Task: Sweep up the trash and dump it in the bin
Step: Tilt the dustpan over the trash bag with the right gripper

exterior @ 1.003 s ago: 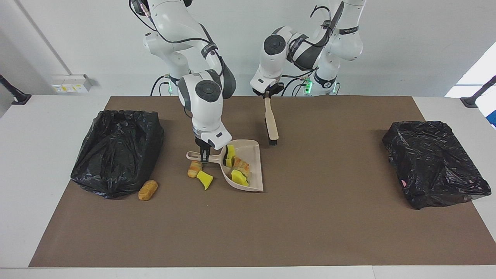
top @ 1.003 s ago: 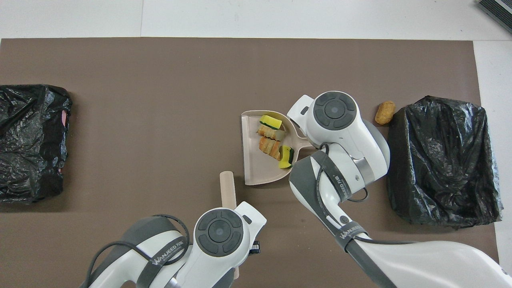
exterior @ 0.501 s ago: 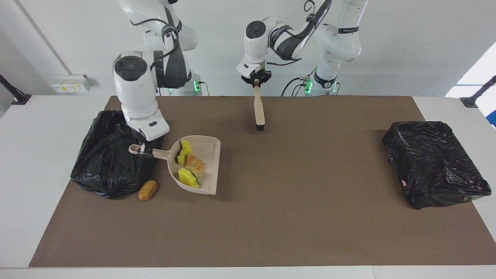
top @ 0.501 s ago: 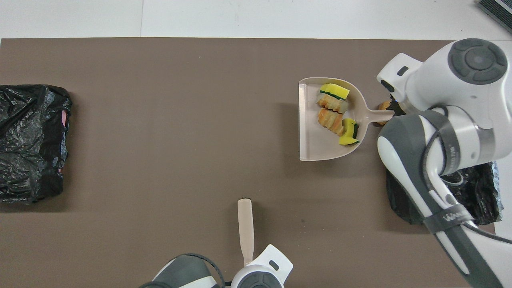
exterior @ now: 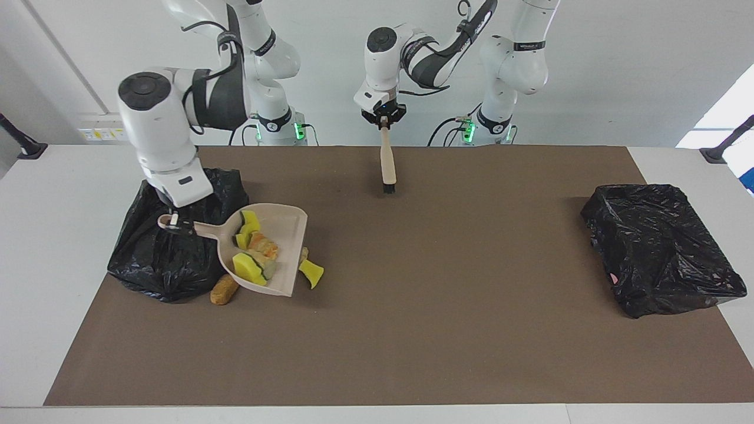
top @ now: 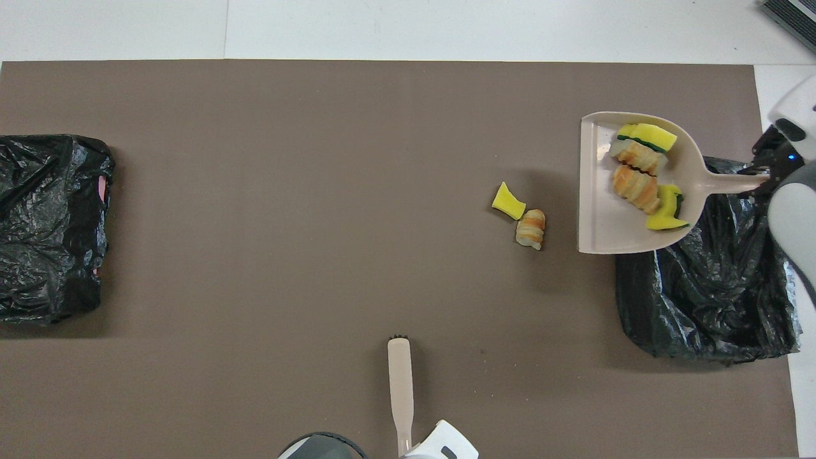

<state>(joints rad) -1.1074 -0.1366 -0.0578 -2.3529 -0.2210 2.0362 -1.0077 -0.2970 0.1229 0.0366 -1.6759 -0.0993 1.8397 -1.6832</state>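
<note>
The right gripper [exterior: 175, 223], clamped on the dustpan [exterior: 283, 247] handle, holds four trash pieces [exterior: 254, 250] above the bin [exterior: 147, 259] at the mat's right-arm end. The left gripper [exterior: 383, 119] grips the brush [exterior: 387, 165] over the mat's robot-side edge. Three pieces [top: 517, 217] lie on the mat.

Two high cameras, half a turn apart
One faces the robots across the table; one looks steeply down; both share the brown mat [exterior: 412, 330] [top: 287, 191].
</note>
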